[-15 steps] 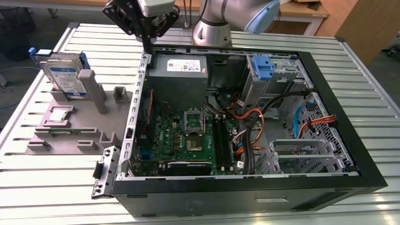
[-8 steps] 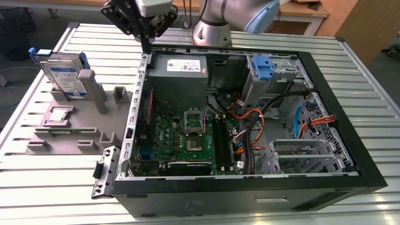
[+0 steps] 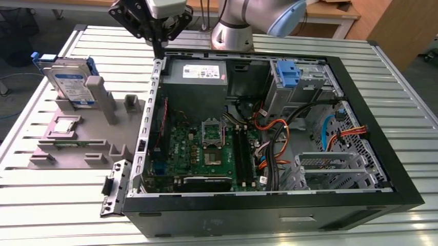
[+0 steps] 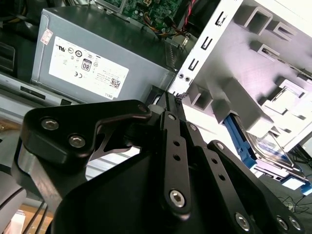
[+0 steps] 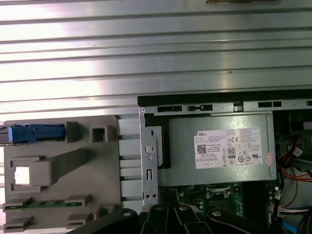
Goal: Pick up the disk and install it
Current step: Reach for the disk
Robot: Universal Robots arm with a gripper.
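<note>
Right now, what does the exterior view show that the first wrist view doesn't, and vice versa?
Exterior view: the arm, the blue latch and metal drive cage inside the case, and the disk, label facing out, upright in the grey holder. First wrist view: a straight-down look, with the disk edge-on as a blue rail. Both share the power supply, the holder, the disk and the ribbed table.

Clear above the disk (image 3: 72, 82) at the exterior view's far left. Blocked rightward by grey post (image 3: 110, 102), then case wall (image 3: 153, 97).
</note>
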